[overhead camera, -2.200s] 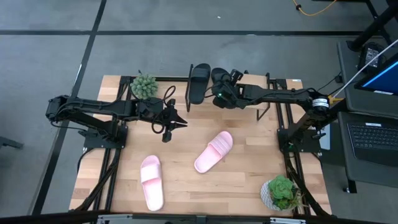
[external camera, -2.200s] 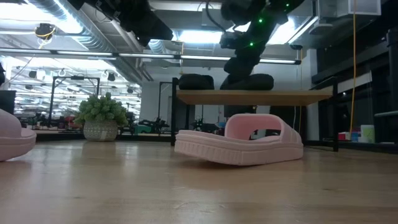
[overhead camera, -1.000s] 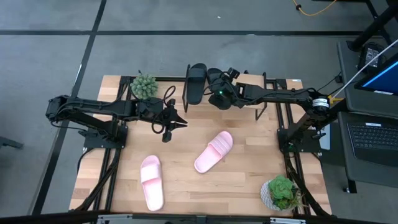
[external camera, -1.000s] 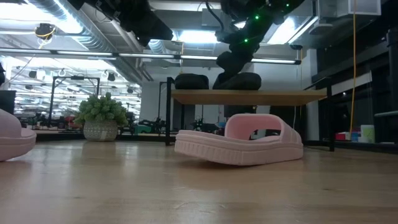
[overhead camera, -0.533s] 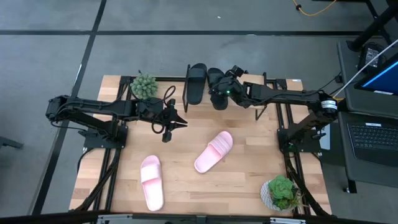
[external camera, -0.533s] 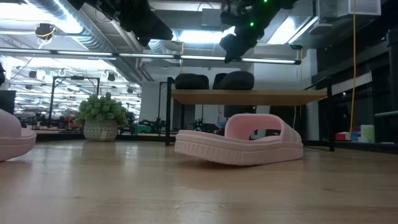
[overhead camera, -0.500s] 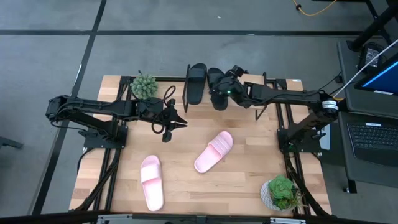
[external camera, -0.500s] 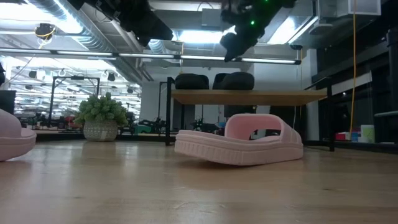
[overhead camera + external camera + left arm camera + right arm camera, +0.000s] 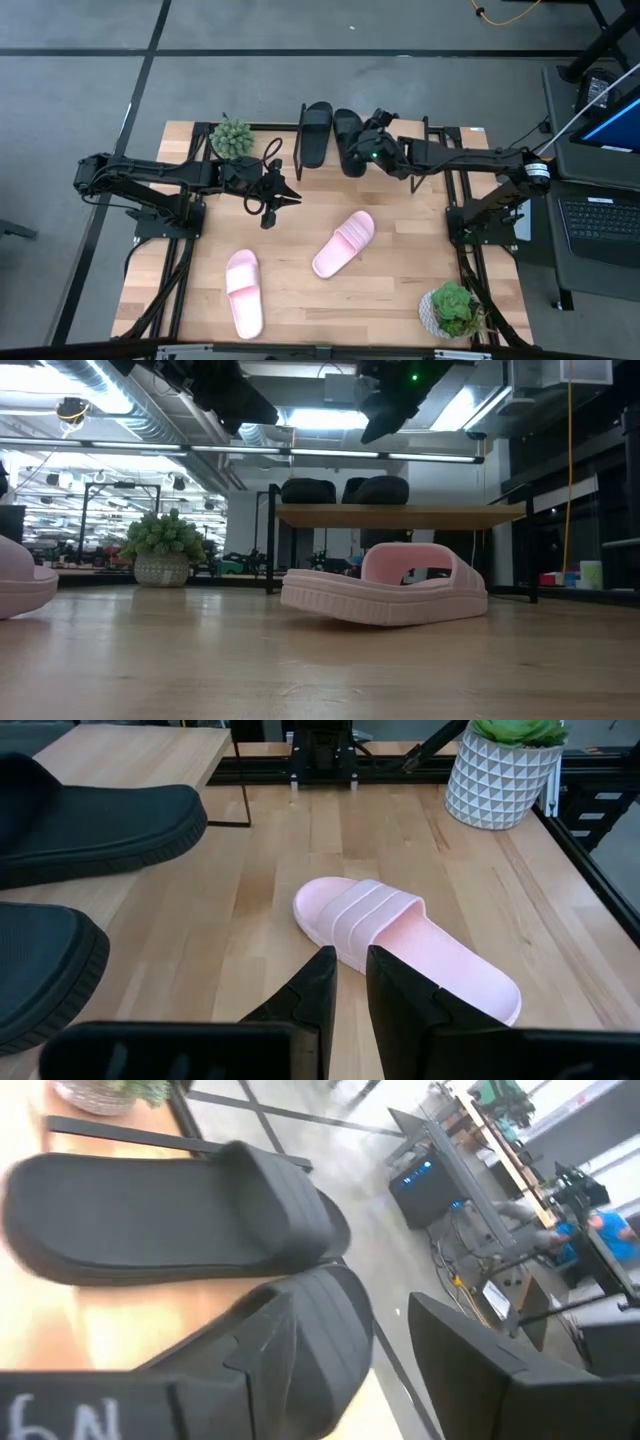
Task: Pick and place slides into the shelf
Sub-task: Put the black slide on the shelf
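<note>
Right end effector [image 9: 368, 143] lifted, black slides [image 9: 348, 140] shelved

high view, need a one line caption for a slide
Two black slides on the shelf, right tool open above them; two pink slides wait on the table.
</note>
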